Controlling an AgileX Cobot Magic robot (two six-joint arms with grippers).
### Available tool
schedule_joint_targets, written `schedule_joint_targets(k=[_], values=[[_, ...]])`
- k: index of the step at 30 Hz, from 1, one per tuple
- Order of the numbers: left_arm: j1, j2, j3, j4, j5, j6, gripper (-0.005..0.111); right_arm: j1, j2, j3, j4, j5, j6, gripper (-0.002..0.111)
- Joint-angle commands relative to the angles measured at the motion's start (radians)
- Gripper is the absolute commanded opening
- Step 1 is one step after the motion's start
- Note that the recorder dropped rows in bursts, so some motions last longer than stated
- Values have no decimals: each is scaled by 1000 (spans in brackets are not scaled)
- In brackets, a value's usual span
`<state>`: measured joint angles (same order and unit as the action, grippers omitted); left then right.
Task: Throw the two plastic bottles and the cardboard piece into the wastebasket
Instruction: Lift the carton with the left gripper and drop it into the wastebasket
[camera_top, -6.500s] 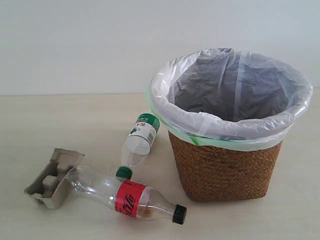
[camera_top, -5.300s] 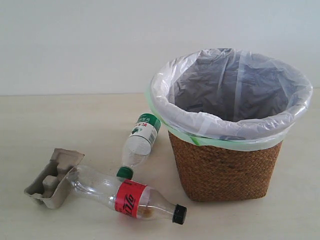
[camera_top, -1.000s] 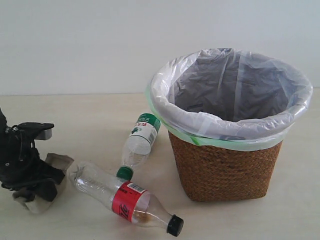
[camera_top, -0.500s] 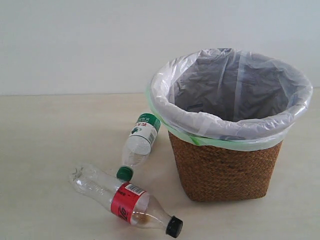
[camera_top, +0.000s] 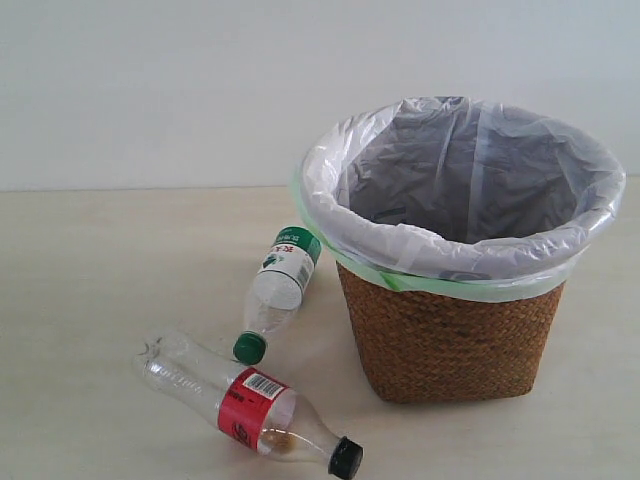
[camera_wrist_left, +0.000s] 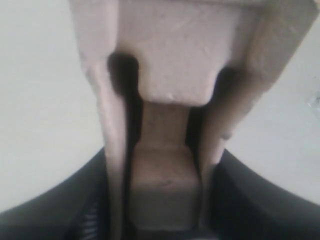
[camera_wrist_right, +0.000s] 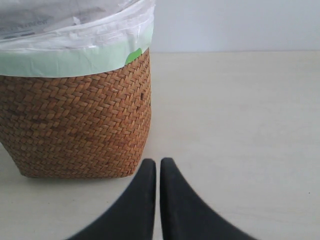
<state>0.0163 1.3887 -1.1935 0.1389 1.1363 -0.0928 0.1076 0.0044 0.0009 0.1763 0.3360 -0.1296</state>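
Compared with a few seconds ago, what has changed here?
The cardboard piece is gone from the table: the left gripper took it and holds it. The red-label bottle rolled slightly, barcode now up. The green-capped bottle and wastebasket stayed put.

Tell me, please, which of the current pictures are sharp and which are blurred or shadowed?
Exterior view: sharp, evenly lit, soft shadow beside the round brown wicker wastebasket, glints on the clear red-labelled plastic bottle. Left wrist view: the grey-beige moulded pulp carton piece sits too close, blurred, dark shadow in its hollows. Right wrist view: weave crisp, the black pincer soft at its tips.
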Motion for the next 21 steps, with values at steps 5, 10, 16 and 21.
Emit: schedule_joint_targets(k=[5,10,16,21], values=[[-74,206,-92,-857,-65,554,4,-5,-4,-1,-5,-6,-4,0],[-218,340,-404,-1668,85,871,24,-5,-4,-1,-5,-6,-4,0],[-377,403,-833,-1047,28,285,98,-5,-4,-1,-5,-6,-4,0],[-397,403,-844,-628,85,82,95,-5,-4,-1,-5,-6,-4,0]])
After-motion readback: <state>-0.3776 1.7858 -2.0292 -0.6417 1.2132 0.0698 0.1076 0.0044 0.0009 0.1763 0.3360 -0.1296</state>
